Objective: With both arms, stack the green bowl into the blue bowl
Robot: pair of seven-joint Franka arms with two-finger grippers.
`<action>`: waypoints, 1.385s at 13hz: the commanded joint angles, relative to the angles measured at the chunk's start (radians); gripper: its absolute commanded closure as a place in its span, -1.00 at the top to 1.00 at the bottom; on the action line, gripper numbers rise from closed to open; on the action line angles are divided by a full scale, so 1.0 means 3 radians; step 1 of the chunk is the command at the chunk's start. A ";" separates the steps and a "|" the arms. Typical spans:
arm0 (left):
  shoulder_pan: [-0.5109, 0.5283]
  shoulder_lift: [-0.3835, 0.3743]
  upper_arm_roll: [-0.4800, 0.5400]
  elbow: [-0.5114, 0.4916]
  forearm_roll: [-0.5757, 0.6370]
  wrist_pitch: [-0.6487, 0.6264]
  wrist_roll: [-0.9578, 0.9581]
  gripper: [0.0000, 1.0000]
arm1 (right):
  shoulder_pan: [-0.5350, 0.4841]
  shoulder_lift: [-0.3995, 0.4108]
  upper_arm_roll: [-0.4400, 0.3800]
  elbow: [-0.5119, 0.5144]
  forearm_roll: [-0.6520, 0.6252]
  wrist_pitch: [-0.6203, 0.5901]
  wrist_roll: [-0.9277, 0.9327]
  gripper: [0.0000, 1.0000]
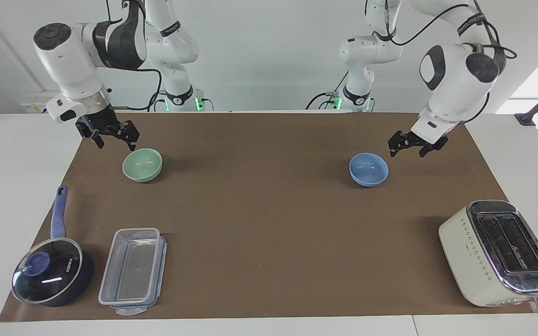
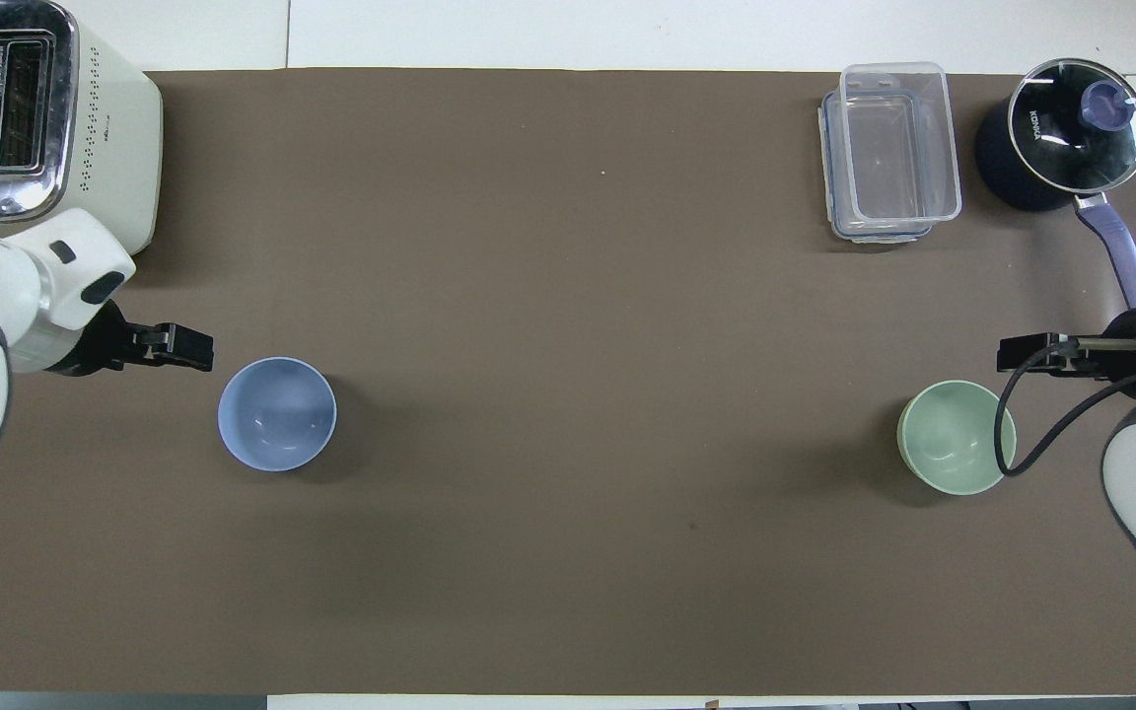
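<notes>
The green bowl (image 1: 142, 164) (image 2: 956, 437) stands upright and empty on the brown mat toward the right arm's end. The blue bowl (image 1: 368, 169) (image 2: 277, 414) stands upright and empty toward the left arm's end. My right gripper (image 1: 116, 142) (image 2: 1022, 353) is open and empty, well up in the air, above and to the side of the green bowl, not touching it. My left gripper (image 1: 407, 151) (image 2: 183, 347) is open and empty, well up in the air, above and to the side of the blue bowl, not touching it.
A cream toaster (image 1: 498, 252) (image 2: 35, 128) stands farther from the robots at the left arm's end. A clear plastic container (image 1: 132, 270) (image 2: 888, 148) and a dark blue saucepan with glass lid (image 1: 49, 270) (image 2: 1061, 133) stand farther out at the right arm's end.
</notes>
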 commanded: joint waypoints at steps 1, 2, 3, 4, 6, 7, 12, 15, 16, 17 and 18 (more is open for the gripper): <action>0.0029 0.0048 0.0009 -0.0481 0.0055 0.0594 0.0131 1.00 | -0.0099 -0.0167 0.0016 -0.0445 0.0013 0.0305 -0.0084 1.00; 0.0024 0.0085 0.0009 -0.0523 0.0060 0.0641 0.0137 0.98 | -0.0125 -0.0142 0.0016 -0.0562 0.0013 0.0463 -0.0119 1.00; 0.0004 0.0095 0.0009 -0.0553 0.0060 0.0652 0.0137 0.97 | -0.0181 -0.0116 0.0016 -0.0695 0.0013 0.0667 -0.0140 1.00; -0.0007 0.0105 0.0009 -0.0574 0.0060 0.0662 0.0137 0.94 | -0.0196 -0.0055 0.0016 -0.0808 0.0013 0.0871 -0.0145 1.00; -0.0012 0.0105 0.0009 -0.0584 0.0060 0.0662 0.0147 0.91 | -0.0273 0.0006 0.0021 -0.1033 0.0013 0.1204 -0.0150 1.00; -0.0017 0.0095 0.0009 -0.0625 0.0060 0.0667 0.0197 0.89 | -0.0293 0.0012 0.0016 -0.1100 0.0013 0.1257 -0.0191 1.00; -0.0073 0.0085 0.0004 -0.0789 0.0060 0.0739 0.0397 0.23 | -0.0416 0.0150 0.0016 -0.1309 0.0013 0.1491 -0.0222 1.00; -0.0058 0.0095 0.0004 -0.0784 0.0060 0.0739 0.0382 -1.00 | -0.0422 0.0145 0.0016 -0.1382 0.0013 0.1569 -0.0273 0.35; -0.0038 0.0100 0.0004 -0.0764 0.0060 0.0734 0.0377 -1.00 | -0.0427 0.0145 0.0016 -0.1397 0.0013 0.1569 -0.0319 -0.69; -0.0022 0.0110 0.0004 -0.0728 0.0055 0.0698 0.0367 -1.00 | -0.0462 0.0140 0.0021 -0.1407 0.0013 0.1589 -0.0319 -1.00; -0.0027 0.0146 0.0004 -0.0621 0.0044 0.0647 0.0336 -1.00 | -0.0483 0.0145 0.0021 -0.1407 0.0013 0.1605 -0.0324 -1.00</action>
